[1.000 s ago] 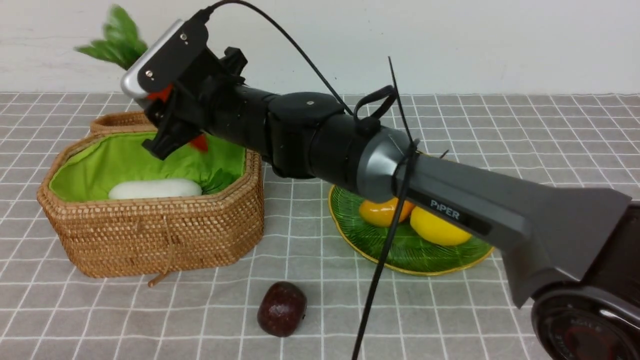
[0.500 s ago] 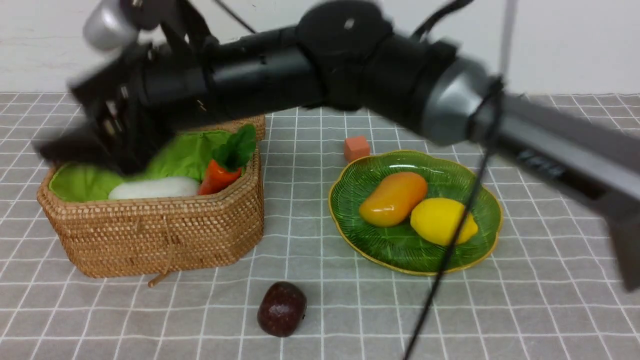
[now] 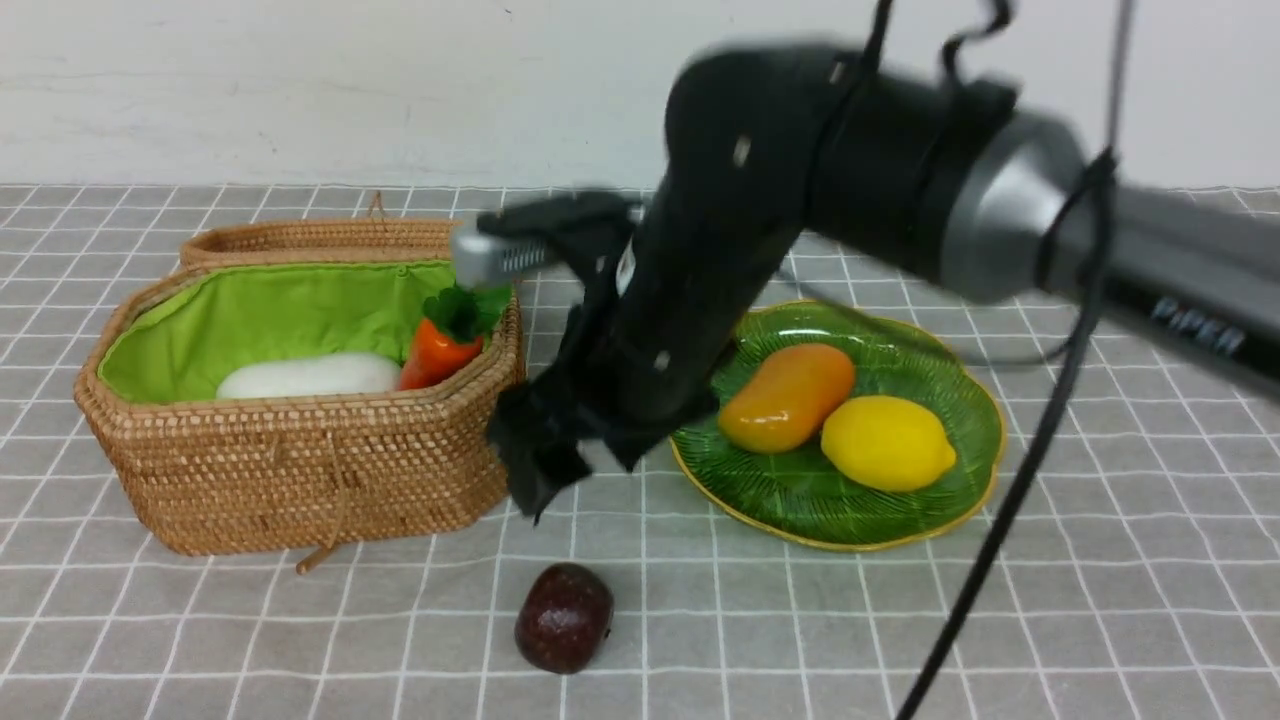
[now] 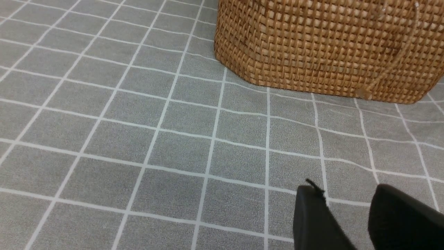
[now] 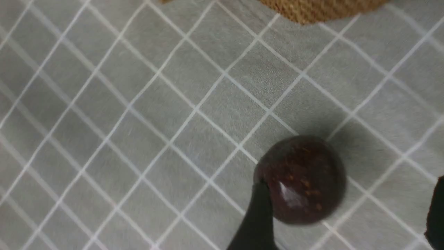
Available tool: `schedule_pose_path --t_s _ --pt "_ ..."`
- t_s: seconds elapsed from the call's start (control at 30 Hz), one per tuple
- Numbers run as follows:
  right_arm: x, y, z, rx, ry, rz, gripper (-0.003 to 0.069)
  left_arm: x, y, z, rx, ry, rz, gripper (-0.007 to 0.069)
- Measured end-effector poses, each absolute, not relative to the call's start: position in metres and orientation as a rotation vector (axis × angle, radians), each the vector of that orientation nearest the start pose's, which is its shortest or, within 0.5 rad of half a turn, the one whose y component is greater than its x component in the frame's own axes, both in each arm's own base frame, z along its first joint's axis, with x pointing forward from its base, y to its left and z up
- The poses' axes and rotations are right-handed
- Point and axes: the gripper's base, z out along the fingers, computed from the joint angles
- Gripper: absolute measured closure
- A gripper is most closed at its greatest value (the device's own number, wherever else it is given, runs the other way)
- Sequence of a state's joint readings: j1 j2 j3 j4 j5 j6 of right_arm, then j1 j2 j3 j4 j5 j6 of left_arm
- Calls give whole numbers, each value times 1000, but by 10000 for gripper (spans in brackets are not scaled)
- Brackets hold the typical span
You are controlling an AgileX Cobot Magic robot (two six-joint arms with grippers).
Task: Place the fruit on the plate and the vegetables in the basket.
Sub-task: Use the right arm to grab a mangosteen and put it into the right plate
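Currently maroon fruit (image 3: 563, 617) lies on gridded cloth (image 3: 1100, 560), near basket (image 3: 300, 470) front corner, off green plate (image 3: 960, 500). Right gripper (image 3: 540, 470) hangs above it, fingers spread, nothing held: fruit framed between them for pickup. Mango (image 3: 787, 396), lemon (image 3: 885, 442) on plate; radish (image 3: 308, 376), carrot (image 3: 438, 352) in basket. Left gripper (image 4: 350, 222) parted, empty, low beside basket.

The right arm (image 3: 900, 190) is mostly matte black near the wrist, with small pale screw heads dotting its rounded casing. A silver-grey metal collar (image 3: 1010, 210) joins it to a dark grey link printed "PiPER" (image 3: 1195, 325) in white letters. Thin black cables (image 3: 1010, 500) loop around it and hang down. A silver camera housing (image 3: 495, 258) sits on the wrist
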State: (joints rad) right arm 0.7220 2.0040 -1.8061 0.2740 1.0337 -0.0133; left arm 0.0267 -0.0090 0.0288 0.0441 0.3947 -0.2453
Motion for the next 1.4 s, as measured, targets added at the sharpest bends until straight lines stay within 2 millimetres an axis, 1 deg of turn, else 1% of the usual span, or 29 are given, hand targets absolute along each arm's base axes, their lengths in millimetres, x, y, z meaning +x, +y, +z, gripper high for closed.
schedule_pose_path --t_s 0.03,0.07,0.13,0.17,0.3,0.37,0.4,0.47,0.67,0.73,0.93,1.1,1.2,1.23,1.27,1.37,1.4 --pt "319 310 274 -870 2644 560 64 52 3 169 -231 1885 -105 387" --pt "319 312 263 -828 2670 566 64 52 3 169 -231 1885 -105 387" --pt "320 315 252 -796 2702 577 64 52 3 169 -231 1885 -105 387" --pt "322 317 242 -783 2729 579 64 52 3 169 -231 1885 -105 387" --pt "326 321 217 -751 2804 558 64 52 3 169 -231 1885 -106 387" --pt "327 322 208 -733 2831 550 64 52 3 169 -231 1885 -106 387" --pt "328 323 197 -701 2869 542 64 52 3 169 -231 1885 -106 387" --pt "329 324 191 -681 2889 547 64 52 3 169 -231 1885 -106 387" --pt "328 326 190 -660 2899 573 64 52 3 169 -231 1885 -106 387" --pt "328 326 190 -690 2891 573 64 52 3 169 -231 1885 -106 387" --pt "327 326 190 -816 2856 567 105 52 3 169 -231 1885 -106 386" --pt "331 318 190 -836 2872 574 105 52 3 169 -231 1885 -106 386" --pt "339 306 192 -823 2891 569 105 52 3 169 -231 1885 -106 386" --pt "344 299 194 -813 2897 570 105 52 3 169 -231 1885 -106 386" --pt "344 299 195 -815 2895 572 105 52 3 169 -231 1885 -106 386" --pt "364 277 220 -762 2842 594 105 52 3 169 -231 1885 -106 386" --pt "371 270 233 -736 2803 604 105 52 3 169 -231 1885 -106 386"
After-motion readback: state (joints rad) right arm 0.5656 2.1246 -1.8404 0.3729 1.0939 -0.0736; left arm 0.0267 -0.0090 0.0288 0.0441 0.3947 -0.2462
